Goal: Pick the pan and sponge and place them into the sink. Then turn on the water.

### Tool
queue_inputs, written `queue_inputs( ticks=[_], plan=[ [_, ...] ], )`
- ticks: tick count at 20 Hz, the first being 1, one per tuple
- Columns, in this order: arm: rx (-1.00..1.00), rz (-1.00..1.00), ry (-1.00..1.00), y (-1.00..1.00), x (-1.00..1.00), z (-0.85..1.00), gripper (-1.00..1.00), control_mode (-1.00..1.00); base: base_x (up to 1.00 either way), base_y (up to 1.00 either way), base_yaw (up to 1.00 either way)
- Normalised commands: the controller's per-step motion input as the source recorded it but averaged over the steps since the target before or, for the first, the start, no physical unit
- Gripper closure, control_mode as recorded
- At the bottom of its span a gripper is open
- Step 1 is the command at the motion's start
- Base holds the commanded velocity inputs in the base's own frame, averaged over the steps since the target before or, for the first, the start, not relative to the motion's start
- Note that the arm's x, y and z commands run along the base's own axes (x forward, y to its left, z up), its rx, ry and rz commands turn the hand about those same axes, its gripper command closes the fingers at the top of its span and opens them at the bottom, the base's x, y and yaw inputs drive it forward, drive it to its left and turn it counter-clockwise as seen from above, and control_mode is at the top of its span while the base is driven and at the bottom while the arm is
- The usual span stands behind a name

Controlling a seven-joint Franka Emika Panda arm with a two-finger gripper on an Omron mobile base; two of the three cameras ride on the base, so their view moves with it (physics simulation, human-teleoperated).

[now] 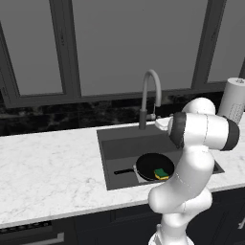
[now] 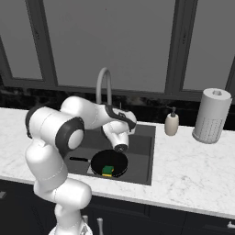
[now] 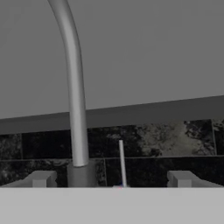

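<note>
The black pan (image 1: pixel 152 165) (image 2: pixel 109 163) lies on the floor of the dark grey sink (image 1: pixel 127 147) (image 2: pixel 143 143), its handle pointing left. On the pan's near side rests the yellow and green sponge (image 1: pixel 161 173) (image 2: pixel 108 170). The grey arched faucet (image 1: pixel 149 93) (image 2: pixel 104 87) (image 3: pixel 74 100) stands behind the basin, and no blue stream falls from it. My gripper (image 3: pixel 111 179) is open, level with the faucet's base and facing the back wall. A thin pale lever (image 3: pixel 121 162) rises between its fingertips (image 3: pixel 41 178), just right of the faucet stem.
A white soap pump bottle (image 2: pixel 171 123) and a paper towel roll (image 2: pixel 211 115) (image 1: pixel 234 98) stand on the marble counter (image 1: pixel 48 167) right of the sink. Dark tiles and windows close the back. My own arm crosses over the sink's right half.
</note>
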Motion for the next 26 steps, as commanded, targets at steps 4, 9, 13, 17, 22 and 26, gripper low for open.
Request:
queue_inputs(
  ticks=[4,9,13,17,22,26],
  plan=[
    [0.0,-0.03,0.0,0.02,0.17,-0.07,-1.0,-1.0,0.0,0.0,0.0],
    [0.0,-0.04,0.0,0.0,0.08,-0.12,-1.0,-1.0,0.0,0.0,0.0],
    [0.0,-0.03,0.0,0.0,0.04,-0.08,-1.0,-1.0,0.0,0.0,0.0],
    [0.0,-0.03,0.0,0.0,0.07,-0.03,-1.0,-1.0,0.0,0.0,0.0],
    [0.0,-0.01,0.0,0.0,0.14,-0.03,-1.0,-1.0,0.0,0.0,0.0],
    [0.0,0.0,0.0,0.0,0.24,0.0,-1.0,-1.0,0.0,0.0,0.0]
  ],
)
